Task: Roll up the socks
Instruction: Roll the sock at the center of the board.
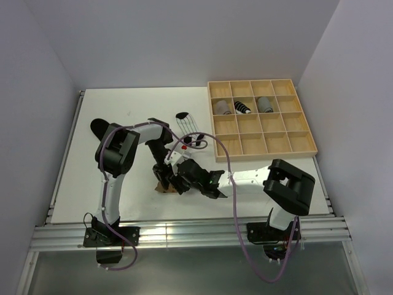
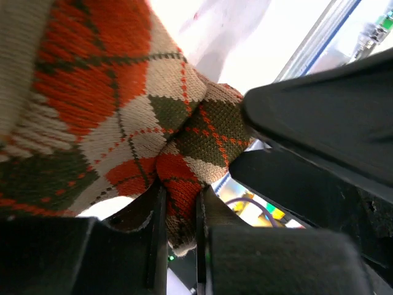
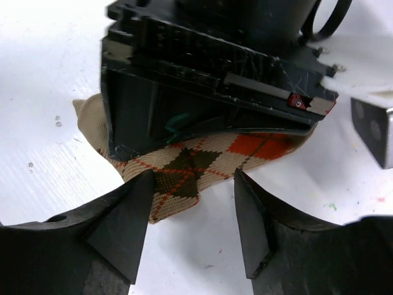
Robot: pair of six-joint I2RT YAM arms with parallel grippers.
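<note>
An argyle sock [image 2: 123,104] in tan, orange and olive lies at the near middle of the table [image 1: 161,187]. My left gripper [image 2: 181,215] is shut on a fold of it, the knit pinched between both fingers; in the top view the gripper [image 1: 164,174] sits right over the sock. My right gripper [image 3: 191,206] is open just in front of the sock's edge [image 3: 184,166], its left finger touching the knit, and the left gripper's black body covers the sock's far part. In the top view the right gripper [image 1: 179,183] is beside the left one.
A wooden compartment tray [image 1: 263,145] stands at the back right with three rolled socks [image 1: 242,107] in its upper cells. A white striped sock [image 1: 187,123] and another sock [image 1: 198,142] lie left of the tray. A black sock [image 1: 98,127] lies at the left.
</note>
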